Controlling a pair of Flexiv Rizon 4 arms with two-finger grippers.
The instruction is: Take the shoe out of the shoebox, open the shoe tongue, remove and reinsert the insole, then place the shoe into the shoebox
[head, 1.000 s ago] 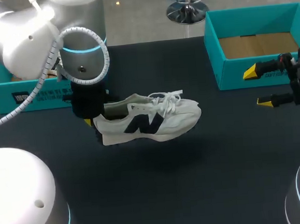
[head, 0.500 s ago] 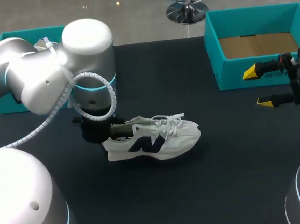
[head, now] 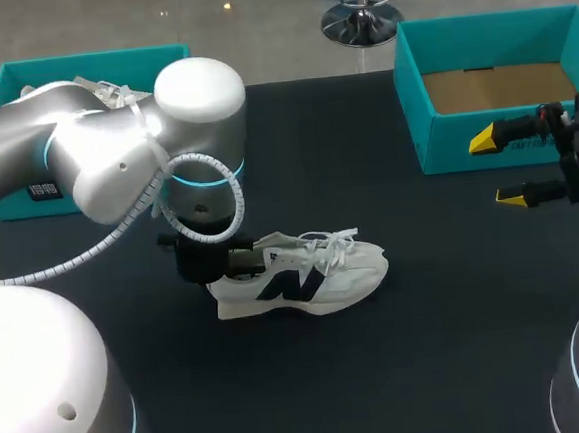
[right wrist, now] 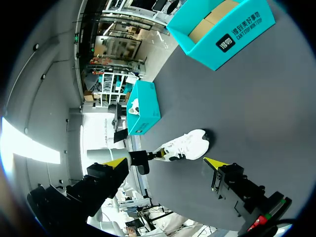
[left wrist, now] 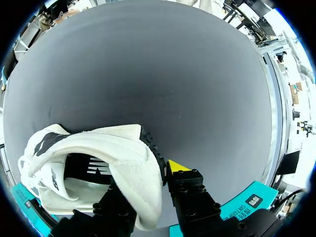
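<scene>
Our dark desk (head: 430, 346) carries a teal shoebox (head: 415, 96) at 2 o'clock and a second box (head: 87, 60) at 10 o'clock. Our left arm (head: 95, 162) comes in from 9 o'clock. Our left gripper (left wrist: 148, 187) clamps the heel of the white shoe (head: 304, 275), which sits sole-down near the desk's middle, toe toward 3 o'clock. At 3 o'clock our right gripper (head: 496, 168) hangs with fingers spread, holding nothing.
</scene>
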